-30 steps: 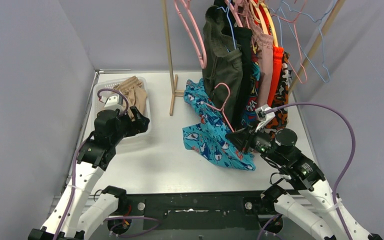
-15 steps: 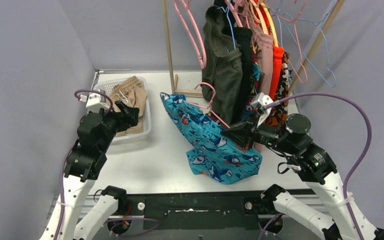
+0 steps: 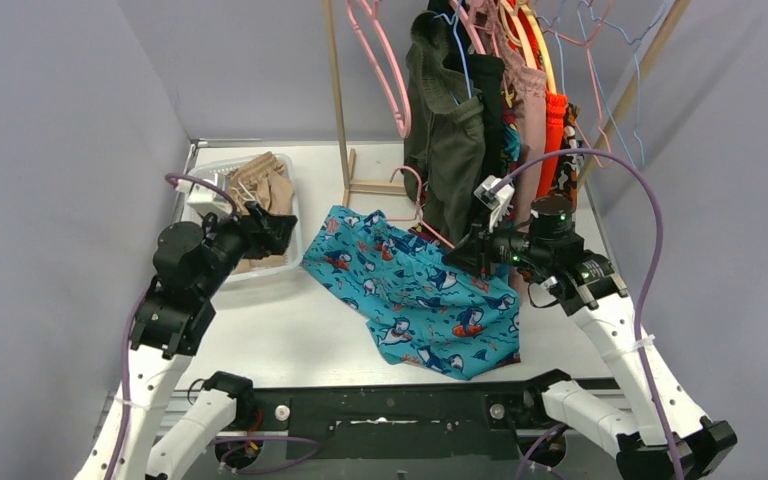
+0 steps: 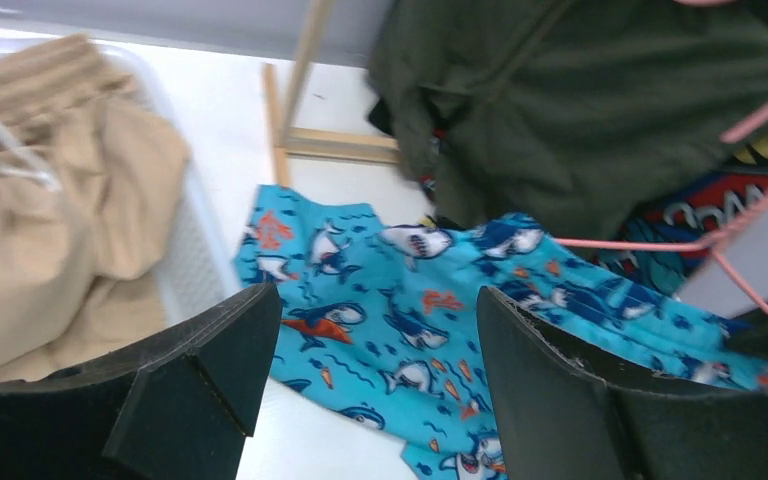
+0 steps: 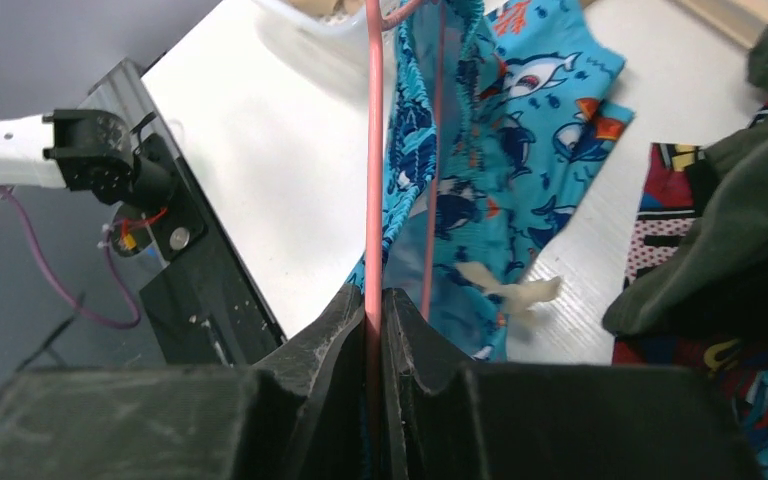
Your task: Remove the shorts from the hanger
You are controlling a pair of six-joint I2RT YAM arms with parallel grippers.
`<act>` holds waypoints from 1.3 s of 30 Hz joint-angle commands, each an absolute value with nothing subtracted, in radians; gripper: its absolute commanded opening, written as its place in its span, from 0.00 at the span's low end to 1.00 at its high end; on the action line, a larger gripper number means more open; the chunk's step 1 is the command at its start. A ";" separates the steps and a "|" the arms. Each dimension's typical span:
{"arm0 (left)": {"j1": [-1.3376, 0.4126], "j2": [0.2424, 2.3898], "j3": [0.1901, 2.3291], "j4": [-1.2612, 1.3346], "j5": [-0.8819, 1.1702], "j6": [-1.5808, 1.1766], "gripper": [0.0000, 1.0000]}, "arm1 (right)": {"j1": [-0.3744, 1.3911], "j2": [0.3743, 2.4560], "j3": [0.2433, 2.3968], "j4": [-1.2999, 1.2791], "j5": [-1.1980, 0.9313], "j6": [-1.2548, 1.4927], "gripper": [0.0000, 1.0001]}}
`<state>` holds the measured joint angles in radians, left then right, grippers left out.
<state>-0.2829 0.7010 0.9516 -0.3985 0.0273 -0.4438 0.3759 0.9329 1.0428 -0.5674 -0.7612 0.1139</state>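
Note:
The teal shark-print shorts (image 3: 415,295) hang on a pink hanger (image 3: 422,215), held up and spread above the table. They also show in the left wrist view (image 4: 430,320) and the right wrist view (image 5: 480,160). My right gripper (image 3: 468,256) is shut on the pink hanger's wire (image 5: 373,200). My left gripper (image 3: 278,228) is open and empty beside the basket, left of the shorts' edge. Olive, black, comic-print, pink and orange shorts (image 3: 490,130) hang on the rack behind. Tan shorts (image 3: 260,185) lie in the basket.
A white basket (image 3: 198,180) stands at the left rear. The wooden rack post (image 3: 338,110) and its foot (image 3: 370,186) stand behind the shorts. Empty pink and blue hangers (image 3: 385,60) hang on the rail. Grey walls close both sides.
My right gripper has held the hanger in about the same place, and the shark shorts spread out wider toward the left. My left gripper has risen.

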 commanded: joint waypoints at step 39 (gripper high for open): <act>-0.567 1.162 0.910 -0.278 0.171 -0.569 0.21 | 0.428 0.947 0.821 -0.302 -0.954 0.218 0.00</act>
<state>-0.5621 1.1938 0.8890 -0.3016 0.1856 -0.5987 0.4263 0.9836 0.8055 -0.3901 -0.9825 0.2150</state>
